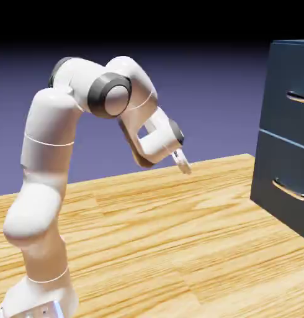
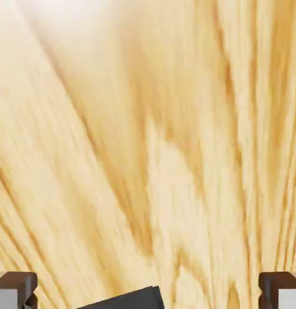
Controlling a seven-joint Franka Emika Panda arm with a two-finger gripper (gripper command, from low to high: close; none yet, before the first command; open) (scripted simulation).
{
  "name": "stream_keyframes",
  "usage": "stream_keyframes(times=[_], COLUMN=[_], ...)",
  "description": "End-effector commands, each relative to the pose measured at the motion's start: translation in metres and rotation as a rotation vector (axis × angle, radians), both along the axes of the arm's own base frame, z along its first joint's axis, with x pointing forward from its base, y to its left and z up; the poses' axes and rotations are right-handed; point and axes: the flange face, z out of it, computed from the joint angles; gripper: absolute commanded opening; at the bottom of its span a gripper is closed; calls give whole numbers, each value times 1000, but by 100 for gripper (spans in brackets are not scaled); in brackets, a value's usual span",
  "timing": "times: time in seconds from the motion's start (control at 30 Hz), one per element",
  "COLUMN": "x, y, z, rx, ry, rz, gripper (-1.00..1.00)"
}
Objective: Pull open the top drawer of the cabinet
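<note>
While the end effector (image 1: 183, 164) hangs above the worktop (image 1: 167, 236) with its fingers spread wide and empty, pointing down at bare wood, the top drawer (image 1: 290, 99) sits well apart, up and to the right on the cabinet (image 1: 285, 180). Its silver handle (image 1: 298, 97) runs horizontally, so the hand must likely rise, reach and turn toward it.

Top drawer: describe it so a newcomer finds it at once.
Look to the exterior view's right edge, where the tall dark navy cabinet stands on the wooden table. It has two stacked drawer fronts with silver bar handles. The top drawer is the upper one, above the seam.
</note>
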Motion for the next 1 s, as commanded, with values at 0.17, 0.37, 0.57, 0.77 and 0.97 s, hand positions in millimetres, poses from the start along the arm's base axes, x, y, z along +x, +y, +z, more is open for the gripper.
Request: stream_keyframes(times=[0.17,0.37,0.57,0.77,0.97], x=[13,32,60,96,138], y=[29,45,45,22,-28], z=[8,29,62,103,144], rx=[-146,-289,-452,-656,-907], ry=[-122,-296,-504,-710,-867], rz=[341,617,807,899,896], gripper=[0,0,0,0,0])
